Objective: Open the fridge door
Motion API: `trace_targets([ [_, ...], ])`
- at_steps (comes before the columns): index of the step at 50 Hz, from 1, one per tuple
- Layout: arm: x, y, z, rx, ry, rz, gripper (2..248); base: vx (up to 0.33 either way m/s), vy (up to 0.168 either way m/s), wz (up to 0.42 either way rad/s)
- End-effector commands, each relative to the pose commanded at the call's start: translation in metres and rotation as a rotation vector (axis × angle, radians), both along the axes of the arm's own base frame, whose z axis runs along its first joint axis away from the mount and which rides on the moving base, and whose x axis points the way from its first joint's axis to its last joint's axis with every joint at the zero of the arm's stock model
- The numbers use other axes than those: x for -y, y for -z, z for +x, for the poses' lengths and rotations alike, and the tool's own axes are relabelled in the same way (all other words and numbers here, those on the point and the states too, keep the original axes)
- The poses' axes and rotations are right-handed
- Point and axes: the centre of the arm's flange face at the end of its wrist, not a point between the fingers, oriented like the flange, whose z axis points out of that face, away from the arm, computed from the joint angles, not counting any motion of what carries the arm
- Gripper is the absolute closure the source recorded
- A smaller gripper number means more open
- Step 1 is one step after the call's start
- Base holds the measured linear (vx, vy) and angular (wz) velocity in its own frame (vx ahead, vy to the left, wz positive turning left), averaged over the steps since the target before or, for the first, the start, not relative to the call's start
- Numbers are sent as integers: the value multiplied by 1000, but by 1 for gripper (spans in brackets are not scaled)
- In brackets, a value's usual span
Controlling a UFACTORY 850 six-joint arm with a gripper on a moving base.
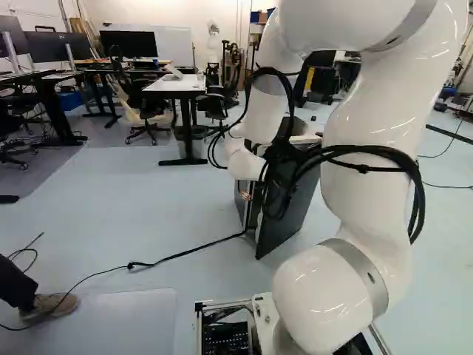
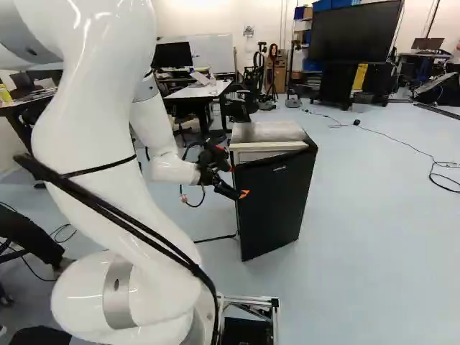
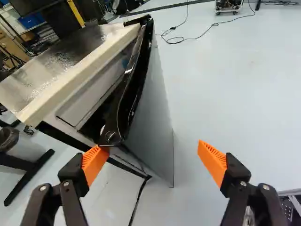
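Arm [image 1: 369, 203]: reaches forward from the foot of both base views; a pull along the wrong arc could strain the hinge. In the left base view its links hide much of the fridge; the right base view leaves the front exposed.
Fridge [image 2: 266, 131]: near the centre of the right base view, top and front visible. Being small, it might slide or tip if pulled hard before the door swings freely.
Door [image 2: 277, 201]: ajar at the edge by the claw. It could fall back if contact is lost. The wrist view shows the opening between door and cabinet; the right base view barely suggests it.
Floor cable [image 1: 177, 256]: runs to the fridge's foot in the left base view; could catch if the fridge shifts.
Claw [image 3: 151, 155]: fingers spread wide, nothing clamped.
Inner pad [image 3: 94, 165]: at the door's free corner; actual contact cannot be confirmed. Too shallow a placing would let it slip off.
Outer pad [image 3: 212, 162]: well apart from the door, seen clearly in the wrist view.
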Motion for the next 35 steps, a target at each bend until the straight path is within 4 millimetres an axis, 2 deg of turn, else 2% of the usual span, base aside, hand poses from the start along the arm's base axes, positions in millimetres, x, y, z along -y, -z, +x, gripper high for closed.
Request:
trace_targets([
  [20, 11, 1, -45, -27, 70, 9, 3, 0, 0, 0],
  [35, 27, 2, -74, -38, 158, 9, 3, 0, 0, 0],
])
